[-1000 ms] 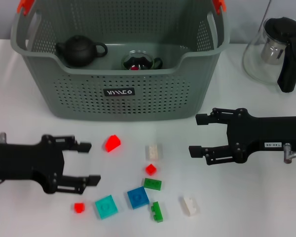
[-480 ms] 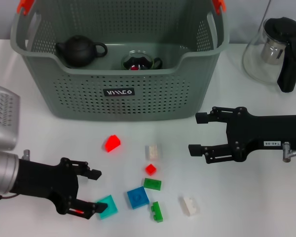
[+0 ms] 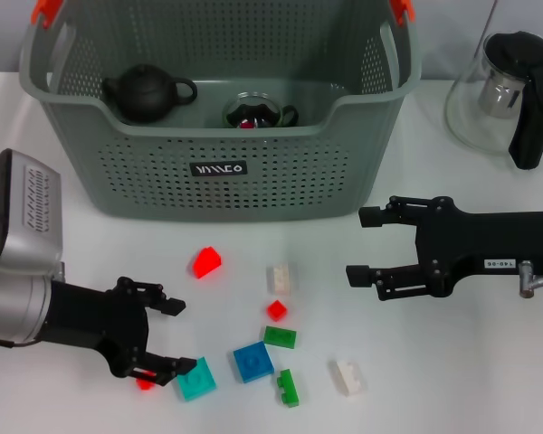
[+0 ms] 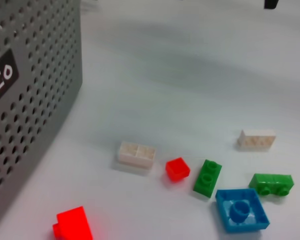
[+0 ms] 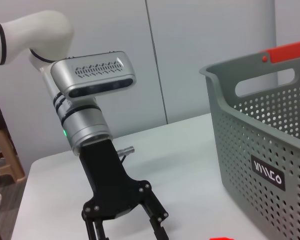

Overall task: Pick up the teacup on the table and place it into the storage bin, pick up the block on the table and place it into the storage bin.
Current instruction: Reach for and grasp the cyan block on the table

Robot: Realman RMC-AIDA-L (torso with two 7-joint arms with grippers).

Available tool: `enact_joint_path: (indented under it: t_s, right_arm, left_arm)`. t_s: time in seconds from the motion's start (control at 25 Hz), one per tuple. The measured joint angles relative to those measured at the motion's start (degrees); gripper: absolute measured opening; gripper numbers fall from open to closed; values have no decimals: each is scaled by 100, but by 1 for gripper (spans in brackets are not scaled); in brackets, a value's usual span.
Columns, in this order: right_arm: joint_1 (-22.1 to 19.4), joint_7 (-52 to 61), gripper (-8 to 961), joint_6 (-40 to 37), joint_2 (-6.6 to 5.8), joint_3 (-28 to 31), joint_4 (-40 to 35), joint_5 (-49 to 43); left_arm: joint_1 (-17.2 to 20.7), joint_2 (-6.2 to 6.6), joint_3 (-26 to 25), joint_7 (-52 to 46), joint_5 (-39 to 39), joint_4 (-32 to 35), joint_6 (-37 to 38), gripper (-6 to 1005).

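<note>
Small red block [image 3: 145, 382] half hidden under left gripper [image 3: 169, 339], fingers apart; right gripper [image 3: 364, 244] parked, spread.

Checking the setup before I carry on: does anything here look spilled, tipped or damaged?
Nothing stands out. The blocks lie loose on the table, and the teapot and glass cup sit upright in the storage bin.

Nine blocks [image 3: 253, 362] on the table, one bin [image 3: 219, 169], two teapots [image 3: 145, 93], one cup [image 3: 253, 113], two grippers [image 3: 167, 339].
</note>
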Motion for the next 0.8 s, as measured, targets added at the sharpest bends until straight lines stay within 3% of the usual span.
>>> enact_joint_path:
  t_s: [0.8]
  right_arm:
    - [12, -14, 911, 12, -8, 6, 0, 0]
  left_arm:
    - [-6, -26, 323, 291, 86, -35, -401, 779]
